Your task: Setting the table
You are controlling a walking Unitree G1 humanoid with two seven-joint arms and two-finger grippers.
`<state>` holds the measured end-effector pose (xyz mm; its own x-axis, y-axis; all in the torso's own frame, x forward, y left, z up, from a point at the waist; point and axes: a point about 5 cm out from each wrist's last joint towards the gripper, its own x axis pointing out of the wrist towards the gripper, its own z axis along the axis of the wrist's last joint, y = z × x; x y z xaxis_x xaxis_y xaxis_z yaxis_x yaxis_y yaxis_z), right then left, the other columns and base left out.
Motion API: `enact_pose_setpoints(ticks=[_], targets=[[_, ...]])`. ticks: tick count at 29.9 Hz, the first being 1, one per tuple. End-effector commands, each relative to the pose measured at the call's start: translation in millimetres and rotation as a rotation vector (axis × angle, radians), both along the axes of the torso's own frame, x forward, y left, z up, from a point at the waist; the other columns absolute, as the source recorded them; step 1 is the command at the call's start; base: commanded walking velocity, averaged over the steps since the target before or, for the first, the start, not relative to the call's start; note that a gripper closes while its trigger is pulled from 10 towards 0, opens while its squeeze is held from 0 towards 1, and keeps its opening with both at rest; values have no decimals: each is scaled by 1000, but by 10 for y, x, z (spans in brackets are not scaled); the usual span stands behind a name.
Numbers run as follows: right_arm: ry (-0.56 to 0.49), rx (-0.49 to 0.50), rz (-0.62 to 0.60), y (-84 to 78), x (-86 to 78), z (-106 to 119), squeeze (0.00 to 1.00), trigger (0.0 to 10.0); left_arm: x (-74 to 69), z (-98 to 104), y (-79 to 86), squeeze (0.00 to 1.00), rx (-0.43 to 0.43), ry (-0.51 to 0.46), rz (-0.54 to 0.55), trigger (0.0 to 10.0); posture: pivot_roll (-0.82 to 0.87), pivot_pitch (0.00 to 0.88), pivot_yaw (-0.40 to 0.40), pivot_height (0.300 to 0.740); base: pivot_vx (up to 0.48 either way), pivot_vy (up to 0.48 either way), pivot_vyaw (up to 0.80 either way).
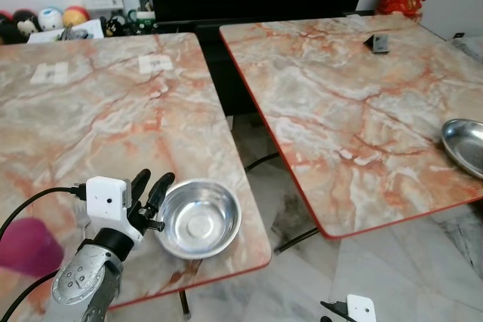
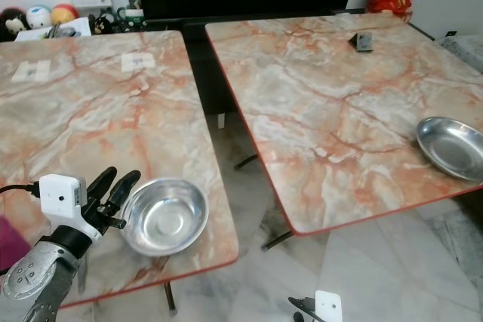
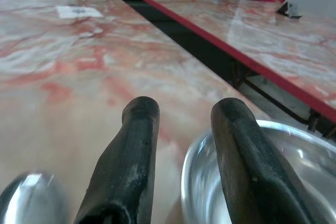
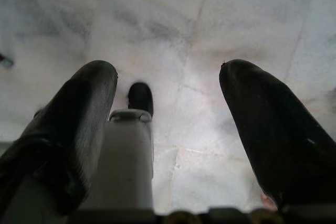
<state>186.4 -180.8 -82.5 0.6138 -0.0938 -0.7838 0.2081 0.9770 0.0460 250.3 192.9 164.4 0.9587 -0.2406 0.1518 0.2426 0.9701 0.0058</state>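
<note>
The steel bowl sits at lower left of the frame, near the corner of the marble surface, probably a place setting (a second dish lies mid-right). The left gripper reaches forward, fingers parted near its rim. The right gripper hangs open over the floor.

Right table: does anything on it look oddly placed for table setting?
Yes. The steel plate sits at the right table's near right edge, close to the rim. On the left table, the bowl is also near the corner, with the left gripper near its rim.
</note>
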Motion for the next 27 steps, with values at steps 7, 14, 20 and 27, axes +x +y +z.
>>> enact_pose_setpoints(ticks=[7, 14, 20, 27], targets=[[12, 4, -18, -9, -69, -31, 0, 10000, -8, 4, -13, 0, 11, 3, -2, 10000, 158, 107, -51, 740, -140, 0, 0], [16, 3, -27, -38, -83, -34, 0, 10000, 1, 22, -17, 0, 1, -9, -2, 10000, 159, 104, -52, 740, 0, 0, 0], [17, 2, -26, -46, -82, -33, 0, 10000, -2, 17, -30, 0, -4, -4, -7, 10000, 158, 105, -52, 740, 0, 0, -756], [19, 0, -19, -31, -65, -29, 0, 10000, -15, 8, -39, 0, -7, 1, -11, 10000, 160, 109, -54, 740, 0, 0, -784]])
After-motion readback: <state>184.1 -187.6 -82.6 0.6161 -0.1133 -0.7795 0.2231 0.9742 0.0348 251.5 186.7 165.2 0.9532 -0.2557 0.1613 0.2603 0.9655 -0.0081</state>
